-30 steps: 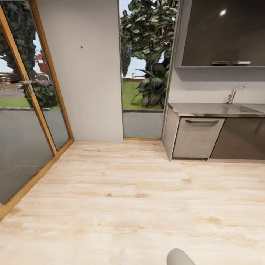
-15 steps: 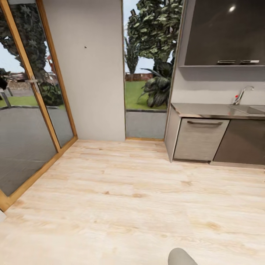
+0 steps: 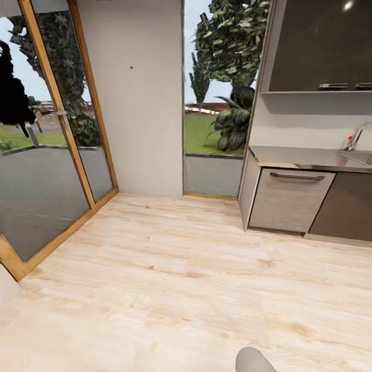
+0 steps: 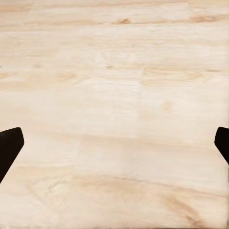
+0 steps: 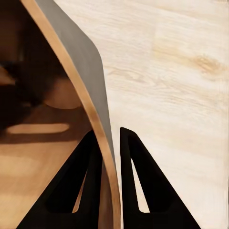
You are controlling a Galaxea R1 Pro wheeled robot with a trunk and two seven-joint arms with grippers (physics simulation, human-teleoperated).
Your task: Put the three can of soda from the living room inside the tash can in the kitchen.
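Right end effector clamped on bin rim, over pale floor. Left end effector spread wide, empty. Kitchen surface right.

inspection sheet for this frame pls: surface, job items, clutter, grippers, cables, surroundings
Surface: pale wood plank floor, bare in the head view.
Job's things: trash can rim, grey outside and brown inside, pinched between the right gripper fingers in the right wrist view; a slot cut-out shows in its inner wall. Soda cans: nothing seen.
Clutter: nothing seen.
Grippers: right shut on the bin wall, one finger inside, one outside. Left gripper open, fingertips wide apart over the floor, holding nothing.
Cables: nothing seen.
Surroundings: wood-framed glass door at left, window onto garden ahead, steel counter with tap, drawer and dark upper cabinet at right.
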